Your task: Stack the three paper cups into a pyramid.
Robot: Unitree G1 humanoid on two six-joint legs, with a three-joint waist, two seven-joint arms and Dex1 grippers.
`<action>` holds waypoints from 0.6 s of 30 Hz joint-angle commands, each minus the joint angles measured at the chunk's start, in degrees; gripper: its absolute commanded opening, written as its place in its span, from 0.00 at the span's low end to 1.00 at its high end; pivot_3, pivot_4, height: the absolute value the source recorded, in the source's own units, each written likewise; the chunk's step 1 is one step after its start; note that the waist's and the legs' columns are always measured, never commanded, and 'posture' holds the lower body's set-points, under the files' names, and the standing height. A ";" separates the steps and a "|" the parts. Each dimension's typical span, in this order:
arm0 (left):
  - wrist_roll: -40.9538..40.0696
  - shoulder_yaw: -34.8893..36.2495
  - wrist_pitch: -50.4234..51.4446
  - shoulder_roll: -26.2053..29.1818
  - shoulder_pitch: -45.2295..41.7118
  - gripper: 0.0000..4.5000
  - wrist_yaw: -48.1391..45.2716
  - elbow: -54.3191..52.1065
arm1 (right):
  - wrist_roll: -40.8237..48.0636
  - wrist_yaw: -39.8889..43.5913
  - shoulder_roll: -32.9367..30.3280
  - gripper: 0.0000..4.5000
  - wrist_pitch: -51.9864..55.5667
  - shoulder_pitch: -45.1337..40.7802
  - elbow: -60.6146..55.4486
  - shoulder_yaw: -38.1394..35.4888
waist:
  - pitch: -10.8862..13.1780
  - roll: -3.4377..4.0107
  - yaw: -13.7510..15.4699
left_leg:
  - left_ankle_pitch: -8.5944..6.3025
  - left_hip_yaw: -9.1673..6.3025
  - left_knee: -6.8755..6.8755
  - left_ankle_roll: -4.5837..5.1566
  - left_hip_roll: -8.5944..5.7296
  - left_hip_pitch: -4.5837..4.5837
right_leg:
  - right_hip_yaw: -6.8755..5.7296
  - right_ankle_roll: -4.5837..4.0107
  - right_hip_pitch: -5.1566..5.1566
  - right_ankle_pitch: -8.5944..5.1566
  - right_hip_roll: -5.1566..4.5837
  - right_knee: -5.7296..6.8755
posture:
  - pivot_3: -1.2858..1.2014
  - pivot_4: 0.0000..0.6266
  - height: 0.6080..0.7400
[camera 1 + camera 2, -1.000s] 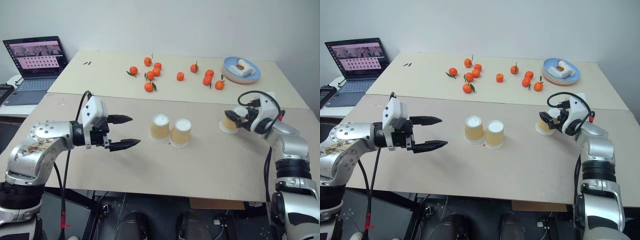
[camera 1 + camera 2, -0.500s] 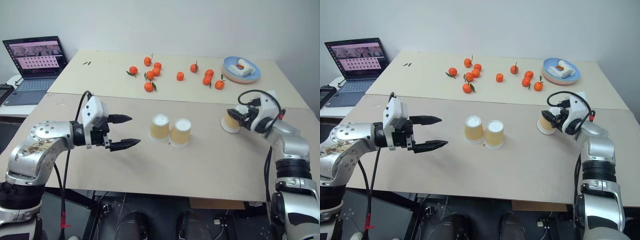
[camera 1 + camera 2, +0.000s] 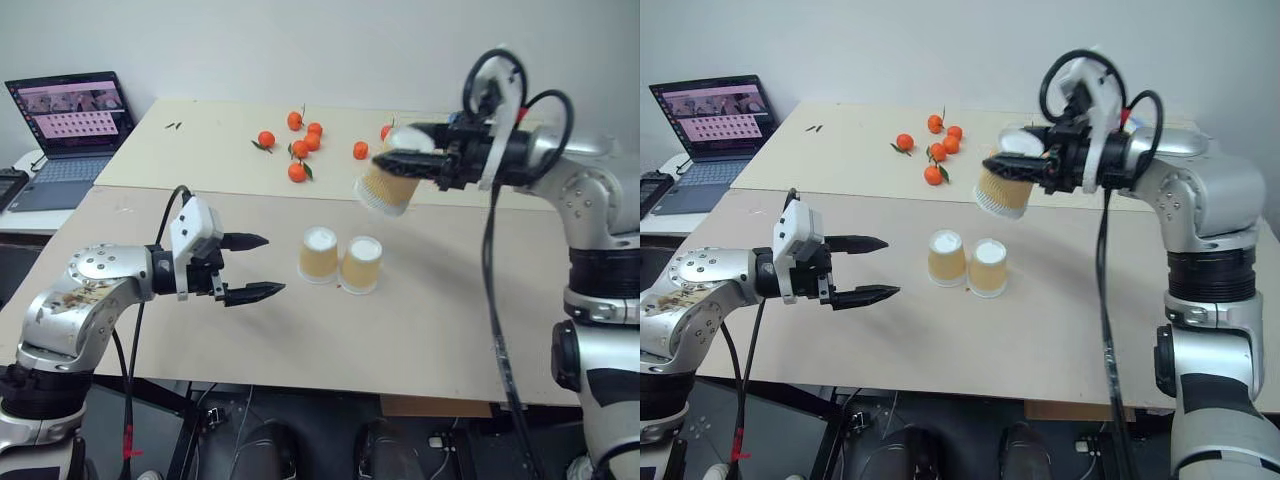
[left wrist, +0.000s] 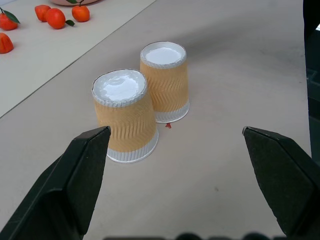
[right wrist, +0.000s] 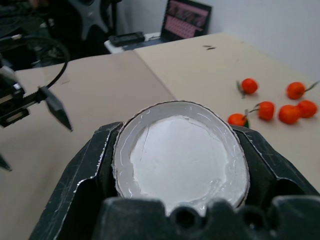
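Two paper cups (image 3: 340, 262) stand upside down, side by side and touching, near the middle of the front table (image 3: 420, 340). The third cup (image 3: 388, 186) is held in the air above and slightly behind this pair, tilted, its white base toward the right gripper (image 3: 398, 160), whose black fingers (image 5: 87, 170) are clamped on its sides near the base. The left gripper (image 3: 246, 268) hovers level just above the table, to the left of the pair and apart from it, pointing at the cups with its fingers (image 4: 75, 172) spread wide and empty. Tangerines (image 3: 300, 150) lie scattered on the rear table (image 3: 210, 140); a laptop (image 3: 70, 125) stands open at far left.
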 commanded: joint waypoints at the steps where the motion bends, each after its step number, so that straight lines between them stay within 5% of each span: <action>1: -0.02 1.64 -1.01 0.53 -1.28 1.00 0.76 -1.44 | -0.10 2.50 0.72 0.61 -0.90 -1.34 -2.67 2.40 | 0.00 0.00 -0.06 | 0.00 0.01 0.00 0.00 -0.01 -0.01 | 0.00 0.00 0.00 0.00 0.00 -0.01 | 0.52 0.24 0.46; 18: -1.45 3.06 1.29 0.68 1.21 1.00 3.56 -5.04 | -6.18 3.91 7.51 0.61 -7.09 0.35 2.21 7.66 | 0.01 -0.01 -0.20 | 0.01 0.01 0.00 -0.01 0.00 0.01 | -0.02 0.00 0.00 0.01 0.00 0.04 | 0.52 0.24 0.46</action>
